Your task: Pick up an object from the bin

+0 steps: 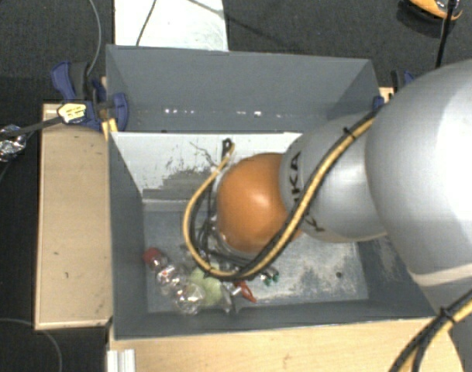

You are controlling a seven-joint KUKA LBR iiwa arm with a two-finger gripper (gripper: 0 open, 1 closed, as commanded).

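As I look down from my remote station, the entries read as follows.

Item 1: arm (406, 169). It comes in from the right and bends down into the bin (127, 231). Its orange cover (251, 200) sits over the middle of the floor, and a yellow-and-black cable (191, 223) loops round the cover's left and near sides.

Item 2: gripper (220, 263). It shows as a dark mass under the cover's near edge, low over the floor. The cover and cable hide the rest, so I cannot tell whether it is open, closed or holding anything.

Item 3: heap (191, 287). A small cluster lies on the floor at near left, close to the near wall.
- green lump (211, 289), pale, just near of the gripper and closest to it.
- red piece (243, 291), just right of the lump.
- clear pieces (173, 281), glassy, left of the lump and running to the near wall.
- red cap (152, 256), at the far-left end of the cluster.
- dark bit (268, 277), small and greenish, right of the red piece and a little apart from it.

Which of these the gripper is on, I cannot tell.
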